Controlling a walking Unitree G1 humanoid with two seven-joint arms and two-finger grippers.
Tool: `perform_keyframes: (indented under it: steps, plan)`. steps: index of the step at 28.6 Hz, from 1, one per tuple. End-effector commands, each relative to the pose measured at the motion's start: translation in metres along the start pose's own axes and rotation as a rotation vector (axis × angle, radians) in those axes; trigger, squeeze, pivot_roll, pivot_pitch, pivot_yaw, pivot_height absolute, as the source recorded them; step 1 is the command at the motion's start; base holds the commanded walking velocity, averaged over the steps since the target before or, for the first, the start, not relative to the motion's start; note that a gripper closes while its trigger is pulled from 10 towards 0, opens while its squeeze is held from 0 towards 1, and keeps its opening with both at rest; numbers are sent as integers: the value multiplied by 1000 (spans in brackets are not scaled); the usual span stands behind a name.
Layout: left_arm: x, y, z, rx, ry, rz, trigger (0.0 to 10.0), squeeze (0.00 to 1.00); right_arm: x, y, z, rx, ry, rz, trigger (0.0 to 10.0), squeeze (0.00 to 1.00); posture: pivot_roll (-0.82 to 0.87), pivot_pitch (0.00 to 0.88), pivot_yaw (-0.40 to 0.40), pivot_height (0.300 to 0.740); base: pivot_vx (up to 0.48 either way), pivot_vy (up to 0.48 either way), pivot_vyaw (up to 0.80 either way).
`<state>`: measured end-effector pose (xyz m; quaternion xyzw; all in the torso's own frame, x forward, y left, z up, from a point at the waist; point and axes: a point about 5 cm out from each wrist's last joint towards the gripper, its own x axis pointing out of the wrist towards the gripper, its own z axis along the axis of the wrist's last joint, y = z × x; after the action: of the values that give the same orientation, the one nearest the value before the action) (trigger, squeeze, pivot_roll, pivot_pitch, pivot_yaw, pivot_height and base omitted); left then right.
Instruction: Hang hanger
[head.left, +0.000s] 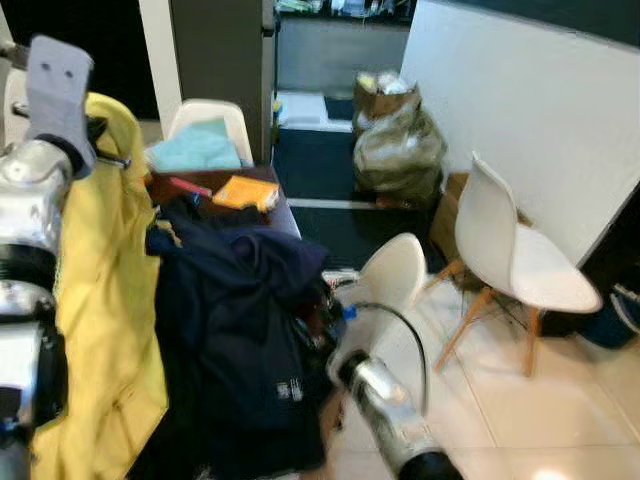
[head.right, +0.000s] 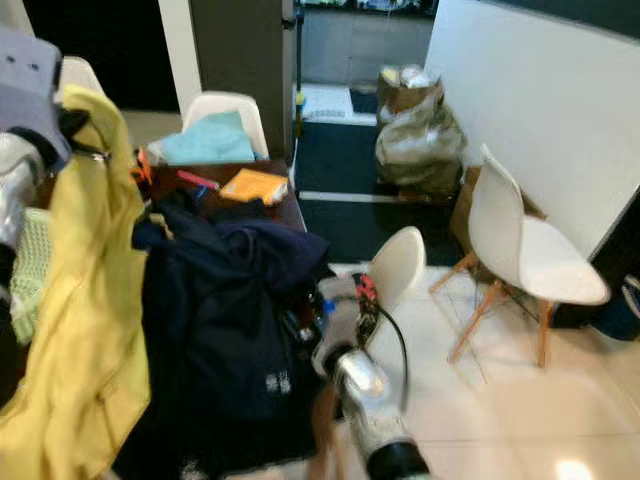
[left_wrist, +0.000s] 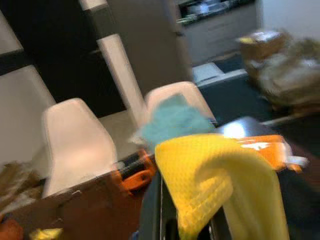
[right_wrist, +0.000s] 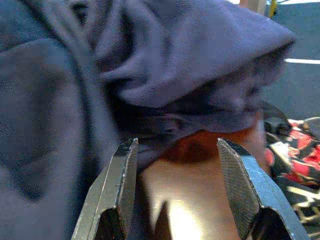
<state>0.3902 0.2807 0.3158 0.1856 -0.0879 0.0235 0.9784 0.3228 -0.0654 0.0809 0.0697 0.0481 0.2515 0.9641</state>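
right wrist view shows the right gripper (right_wrist: 177, 192) open at the navy clothes (head.left: 240, 350), while the left gripper (left_wrist: 185, 227) holds up a yellow garment (head.left: 105, 300), gripped directly in its fingers, so lift slowly and keep it level.

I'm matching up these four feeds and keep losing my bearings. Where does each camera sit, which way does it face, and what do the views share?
Left eye view: on the head, looking forward and down at the dark navy garment; both silver arms show.
Right eye view: same head, same scene, white shell chair on the right.
Left wrist view: on the left arm, the left gripper holding the yellow waffle-knit garment.
Right wrist view: along the open right gripper at the navy garment.
Shared by the two eye views: both garments.
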Motion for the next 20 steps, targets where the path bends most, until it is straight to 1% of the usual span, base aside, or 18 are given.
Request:
perform_keyframes:
  steps: [1, 2, 3, 5, 8, 10, 12, 13, 14, 15, 17, 18, 19, 20]
  plan:
    - [-2, -48, -28, 2, 60, -241, 10000, 0, -4, -2, -6, 13, 16, -15, 10000, 0, 144, 18, -47, 740, 0, 0, 0]
    - [-3, -60, -30, 24, 55, -306, 10000, 0, -4, -2, -6, 12, 17, -16, 10000, 0, 144, 18, -48, 740, 0, 0, 0]
    - [-3, -67, -27, 29, 26, -347, 10000, 0, -5, -3, -6, 13, 18, -17, 10000, 0, 146, 20, -50, 740, 0, 0, 0]
    - [-2, -73, -20, 37, -32, -392, 10000, 0, -5, -3, -7, 13, 19, -19, 10000, 0, 147, 18, -49, 740, 0, 0, 0]
    - [-2, -75, -16, 45, -56, -409, 10000, 0, -6, -4, -7, 13, 20, -20, 10000, 0, 147, 18, -49, 740, 0, 0, 0]
    - [-14, -94, -7, 45, -142, -646, 10000, 0, -6, -4, -8, 12, 19, -23, 10000, 0, 143, 19, -43, 740, 0, 0, 0]
    - [-14, -94, -7, 45, -142, -646, 10000, 0, -6, -4, -8, 12, 19, -23, 10000, 0, 143, 19, -43, 740, 0, 0, 0]
    - [-19, -100, -4, 39, -164, -729, 10000, 0, -6, -4, -8, 12, 19, -24, 10000, 0, 143, 18, -41, 740, 0, 0, 0]
    - [-22, -102, -3, 43, -180, -752, 10000, 1000, -6, -4, -8, 13, 17, -26, 10000, 0, 143, 20, -40, 740, 0, 0, 0]
    - [-22, -102, -3, 43, -180, -752, 10000, 1000, -6, -4, -8, 13, 17, -26, 10000, 0, 143, 20, -40, 740, 0, 0, 0]
    - [-22, -98, -4, 46, -167, -697, 10000, 1000, -7, -4, -8, 14, 15, -28, 10000, 0, 143, 21, -39, 740, 0, 0, 0]
    - [-22, -98, -4, 46, -167, -697, 10000, 1000, -7, -4, -8, 14, 15, -28, 10000, 0, 143, 21, -39, 740, 0, 0, 0]
    - [-21, -95, -6, 49, -152, -667, 10000, 1000, -7, -4, -8, 14, 15, -28, 10000, 0, 143, 21, -39, 740, 0, 0, 0]
    - [-20, -91, -9, 69, -125, -635, 10000, 1000, -8, -4, -8, 14, 16, -27, 10000, 0, 146, 17, -41, 740, 0, 0, 0]
